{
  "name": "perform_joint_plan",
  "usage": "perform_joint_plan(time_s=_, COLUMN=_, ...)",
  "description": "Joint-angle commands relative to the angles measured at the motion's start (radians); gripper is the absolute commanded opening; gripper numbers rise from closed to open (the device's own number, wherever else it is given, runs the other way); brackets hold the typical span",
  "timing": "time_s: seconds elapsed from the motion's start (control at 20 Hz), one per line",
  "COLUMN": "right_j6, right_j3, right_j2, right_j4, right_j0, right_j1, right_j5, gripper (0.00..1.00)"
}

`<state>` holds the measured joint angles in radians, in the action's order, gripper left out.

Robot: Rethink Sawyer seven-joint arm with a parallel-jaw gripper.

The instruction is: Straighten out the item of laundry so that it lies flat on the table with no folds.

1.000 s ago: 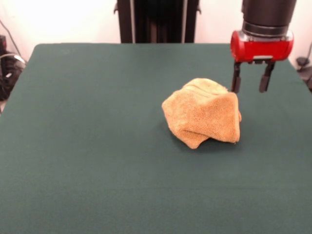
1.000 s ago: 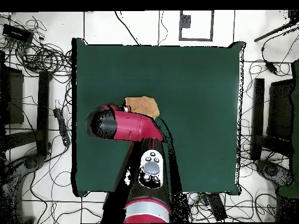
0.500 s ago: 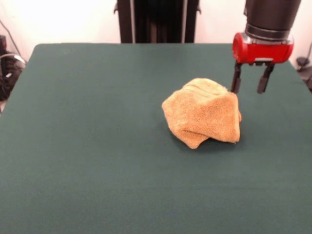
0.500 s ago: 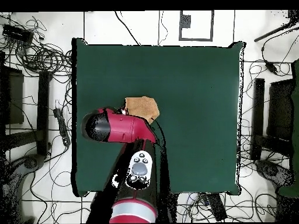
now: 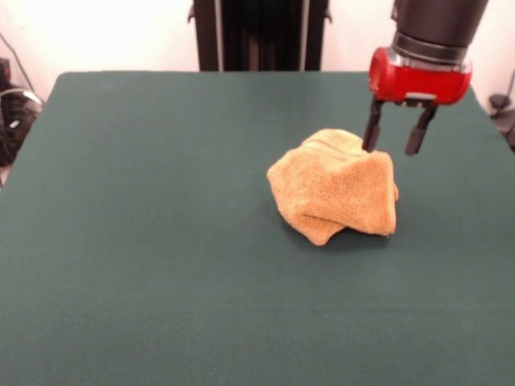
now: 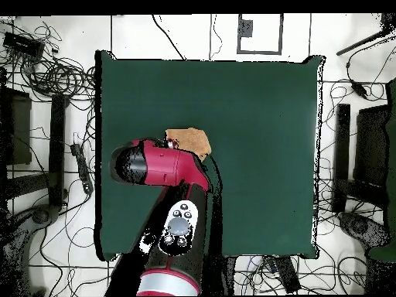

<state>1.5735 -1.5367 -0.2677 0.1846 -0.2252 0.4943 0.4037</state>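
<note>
The item of laundry (image 5: 336, 186), an orange-tan terry towel, sits bunched in a folded heap right of the middle of the dark green table (image 5: 145, 241). My gripper (image 5: 392, 149) hangs open just above the heap's far right top edge, one finger (image 5: 371, 133) in front of or touching the cloth, the other clear of it. In the overhead view only part of the towel (image 6: 191, 140) shows beyond the red arm, which hides the gripper.
Cables and stands crowd the floor around the table (image 6: 263, 116) in the overhead view. A black pedestal column (image 5: 259, 34) stands behind the table's far edge.
The gripper has shifted left, from beside the towel's right edge to over its top right edge, still open. The towel has not moved.
</note>
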Motion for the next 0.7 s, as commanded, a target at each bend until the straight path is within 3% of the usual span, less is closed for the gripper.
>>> perform_joint_plan(time_s=0.05, right_j6=0.212, right_j3=0.051, right_j2=-0.007, right_j4=0.003, right_j0=-0.022, right_j1=-0.046, right_j5=0.118, gripper=1.00)
perform_joint_plan(time_s=0.7, right_j6=0.233, right_j3=0.038, right_j2=-0.003, right_j4=0.020, right_j0=-0.027, right_j1=-0.079, right_j5=0.047, gripper=1.00)
